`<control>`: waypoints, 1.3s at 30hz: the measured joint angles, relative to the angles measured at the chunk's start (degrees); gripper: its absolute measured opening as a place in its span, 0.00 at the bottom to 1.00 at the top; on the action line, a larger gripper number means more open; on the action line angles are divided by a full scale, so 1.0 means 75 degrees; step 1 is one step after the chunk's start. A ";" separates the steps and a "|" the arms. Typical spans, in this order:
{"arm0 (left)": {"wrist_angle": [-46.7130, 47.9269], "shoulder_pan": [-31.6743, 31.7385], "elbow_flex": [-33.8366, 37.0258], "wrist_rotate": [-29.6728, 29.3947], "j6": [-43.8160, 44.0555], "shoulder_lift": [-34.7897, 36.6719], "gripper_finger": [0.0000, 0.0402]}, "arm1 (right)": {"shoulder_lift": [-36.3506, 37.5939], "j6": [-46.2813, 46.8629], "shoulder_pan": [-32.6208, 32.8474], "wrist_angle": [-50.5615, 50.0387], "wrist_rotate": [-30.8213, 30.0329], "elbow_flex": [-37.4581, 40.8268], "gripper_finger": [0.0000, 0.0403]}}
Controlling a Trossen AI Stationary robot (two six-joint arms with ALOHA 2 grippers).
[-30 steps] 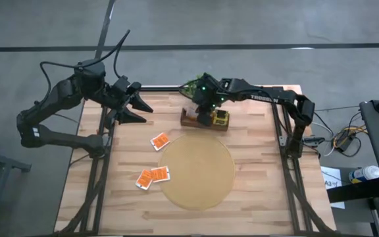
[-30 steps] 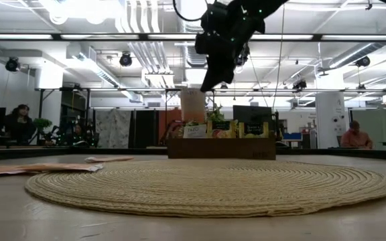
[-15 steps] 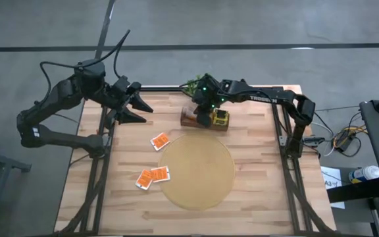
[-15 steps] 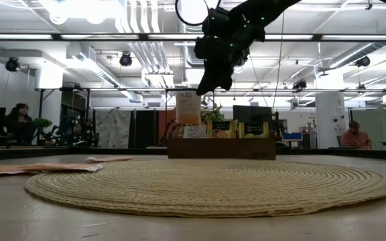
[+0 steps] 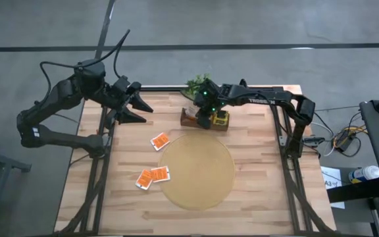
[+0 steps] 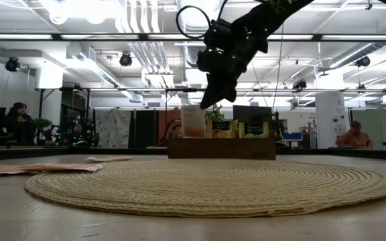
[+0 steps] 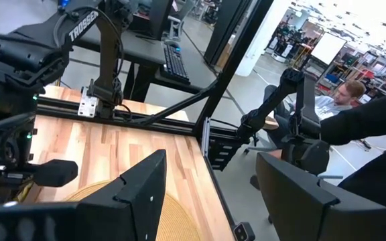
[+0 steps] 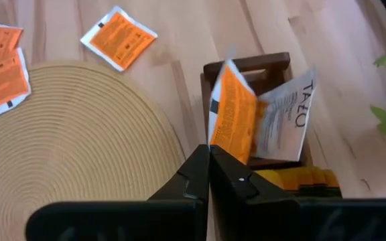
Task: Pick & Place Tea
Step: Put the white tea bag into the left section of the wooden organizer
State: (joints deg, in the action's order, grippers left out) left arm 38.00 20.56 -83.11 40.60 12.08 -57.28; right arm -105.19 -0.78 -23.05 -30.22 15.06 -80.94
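Three loose orange-red square tea packets [image 5: 153, 164]; right gripper [image 8: 210, 155] pinches a fourth over wooden box [image 5: 191, 121]; left gripper [image 5: 137, 105] spread, idle.

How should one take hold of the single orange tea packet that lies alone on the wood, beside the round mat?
Grip the single orange packet at one white-edged corner, coming straight down from above. It lies flat on the wood, apart from the mat and turned like a diamond, so its corners stand free. The open left claw is probably the nearer one.
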 joint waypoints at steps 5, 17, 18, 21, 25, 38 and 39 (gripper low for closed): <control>-0.0067 -0.0003 0.0000 0.0002 0.0003 0.0000 0.56 | 0.0000 0.0262 -0.0015 0.0507 -0.0002 0.0226 0.02; -0.0094 -0.0003 0.0000 0.0000 0.0003 0.0000 0.56 | 0.0000 0.0513 -0.0026 0.0752 0.0289 0.0322 0.02; -0.0094 0.0000 0.0000 0.0000 -0.0003 0.0000 0.56 | 0.0000 0.0513 -0.0028 0.0758 0.0292 0.0321 0.02; -0.0096 0.0000 0.0000 0.0002 -0.0003 0.0000 0.56 | 0.0000 0.0513 -0.0029 0.0755 0.0335 0.0322 0.02; -0.0114 0.0000 0.0000 0.0000 -0.0006 0.0000 0.56 | -0.0094 0.0522 -0.0026 0.0772 0.0400 0.0322 0.02; -0.0155 0.0000 0.0000 0.0000 0.0032 0.0000 0.56 | -0.0458 0.0449 -0.0031 0.0764 0.0398 0.0310 0.02; -0.0158 -0.0003 0.0000 -0.0003 0.0029 0.0000 0.56 | -0.0458 0.0449 -0.0042 0.0758 0.0394 0.0310 0.02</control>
State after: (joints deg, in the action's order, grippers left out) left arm 36.82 20.53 -83.11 40.58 12.30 -57.28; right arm -108.62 2.59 -23.36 -24.53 18.02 -78.61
